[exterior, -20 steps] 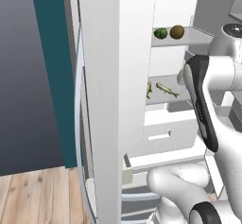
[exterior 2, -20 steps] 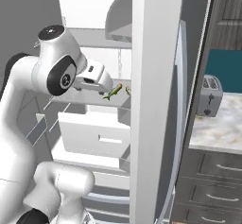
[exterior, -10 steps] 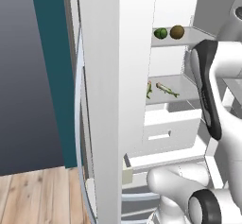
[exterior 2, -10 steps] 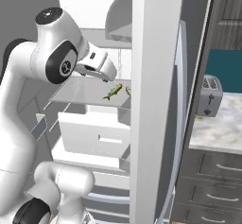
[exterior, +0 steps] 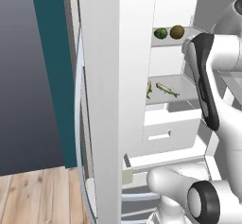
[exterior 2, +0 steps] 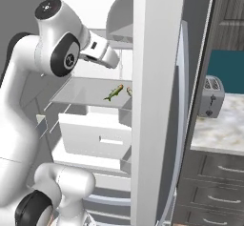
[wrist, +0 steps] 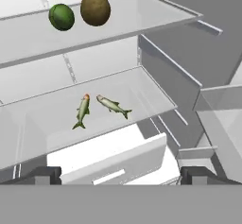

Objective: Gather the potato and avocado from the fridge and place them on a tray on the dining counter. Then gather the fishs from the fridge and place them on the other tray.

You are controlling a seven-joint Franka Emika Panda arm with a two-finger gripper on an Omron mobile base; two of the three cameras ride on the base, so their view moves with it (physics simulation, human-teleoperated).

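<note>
Gripper (wrist: 120, 176) jaws spread wide, empty, facing open fridge (wrist: 179, 81). Avocado (wrist: 61, 17) and potato (wrist: 95, 8) side by side on upper shelf; fishs (wrist: 99, 107) on shelf below. Risks: round fruit rolling off when nudged, finger clipping shelf edge, grabbing fish first.

Glossy white rounded arm (exterior 2: 28, 96) rising along the left of the right base view, with a dark round joint cap (exterior 2: 65, 58) ringed in grey and a small dark disc on top. Long black panel (exterior: 204, 72) set into a white link at right of the left base view. Black wheel-like joint (exterior: 204, 202) at lower right.
</note>
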